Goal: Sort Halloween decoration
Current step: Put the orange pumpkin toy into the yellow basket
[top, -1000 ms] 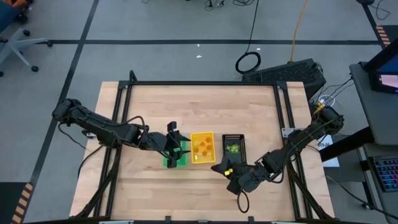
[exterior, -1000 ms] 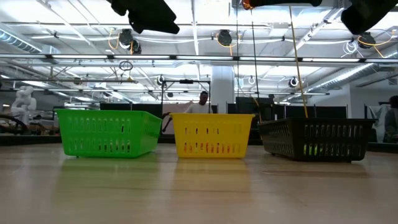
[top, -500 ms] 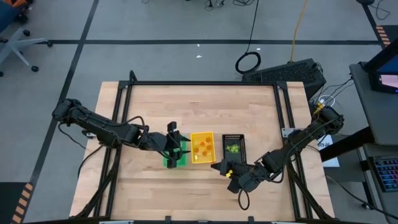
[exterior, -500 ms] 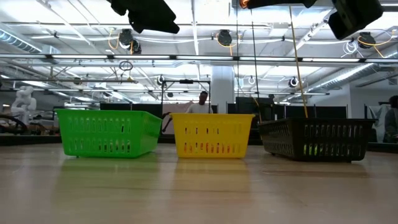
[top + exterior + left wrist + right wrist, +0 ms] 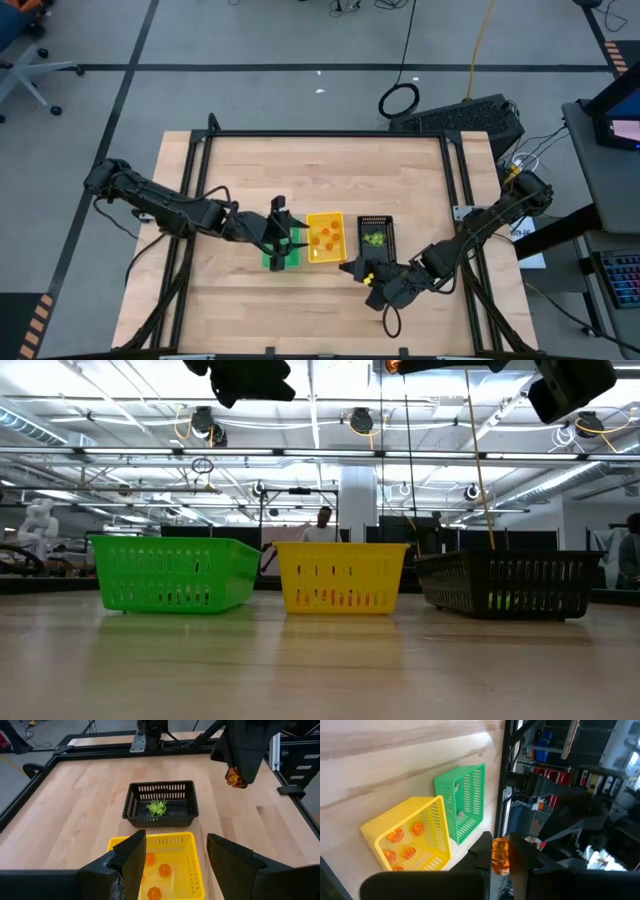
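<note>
high view: green slotted plastic tray (image 5: 281, 255), yellow slotted plastic tray (image 5: 325, 237), black mesh plastic tray (image 5: 376, 233) in a row; left gripper (image 5: 283, 240) over the green tray, right gripper (image 5: 358, 270) near the black tray.
left wrist view: left fingers (image 5: 131, 854) spread, empty — yellow-green trinket (image 5: 157, 807) in black tray.
right wrist view: right fingers pinch a small orange trinket (image 5: 499, 854).

Orange trinkets (image 5: 159, 870) lying loose on the yellow tray's (image 5: 190, 851) floor, a spiky yellow-green trinket (image 5: 157, 807) resting inside the black tray (image 5: 160, 787), two small pale trinkets (image 5: 460, 813) in the green tray (image 5: 470, 785), one more orange piece (image 5: 500, 855) pinched aloft between closed right gripper (image 5: 499, 851) fingers.
</note>
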### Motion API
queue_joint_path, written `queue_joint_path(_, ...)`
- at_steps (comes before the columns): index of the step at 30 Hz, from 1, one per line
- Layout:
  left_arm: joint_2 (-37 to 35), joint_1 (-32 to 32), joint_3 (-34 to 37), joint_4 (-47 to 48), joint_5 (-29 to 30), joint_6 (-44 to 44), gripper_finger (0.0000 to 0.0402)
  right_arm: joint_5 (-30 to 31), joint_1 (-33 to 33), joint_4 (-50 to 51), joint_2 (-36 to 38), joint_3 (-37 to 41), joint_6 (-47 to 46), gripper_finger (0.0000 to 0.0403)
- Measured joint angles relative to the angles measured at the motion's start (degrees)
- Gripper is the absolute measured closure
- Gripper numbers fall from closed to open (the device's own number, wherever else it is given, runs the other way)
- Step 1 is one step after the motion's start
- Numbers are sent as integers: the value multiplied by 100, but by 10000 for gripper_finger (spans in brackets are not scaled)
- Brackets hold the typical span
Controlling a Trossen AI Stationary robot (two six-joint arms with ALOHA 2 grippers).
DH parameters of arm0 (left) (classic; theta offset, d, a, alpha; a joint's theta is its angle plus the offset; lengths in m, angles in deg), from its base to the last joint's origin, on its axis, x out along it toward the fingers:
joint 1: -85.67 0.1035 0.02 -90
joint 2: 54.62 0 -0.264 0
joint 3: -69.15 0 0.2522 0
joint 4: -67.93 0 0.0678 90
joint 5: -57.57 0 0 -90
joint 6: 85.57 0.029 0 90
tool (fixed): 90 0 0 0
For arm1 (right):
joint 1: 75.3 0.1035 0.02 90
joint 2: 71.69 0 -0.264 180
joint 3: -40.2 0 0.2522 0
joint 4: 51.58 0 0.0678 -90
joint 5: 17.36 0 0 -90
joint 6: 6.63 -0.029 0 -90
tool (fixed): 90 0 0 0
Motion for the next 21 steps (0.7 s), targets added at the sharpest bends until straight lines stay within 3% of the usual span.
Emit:
queue_joint_path(15, 0, 0, 0, 7, -22, 2, 188, -49, -65, -22, 0, 0, -2550, 385)
queue_joint_path(21, 0, 0, 0, 25, -22, 6, 188, -53, -369, -86, 0, 0, -4665, 385)
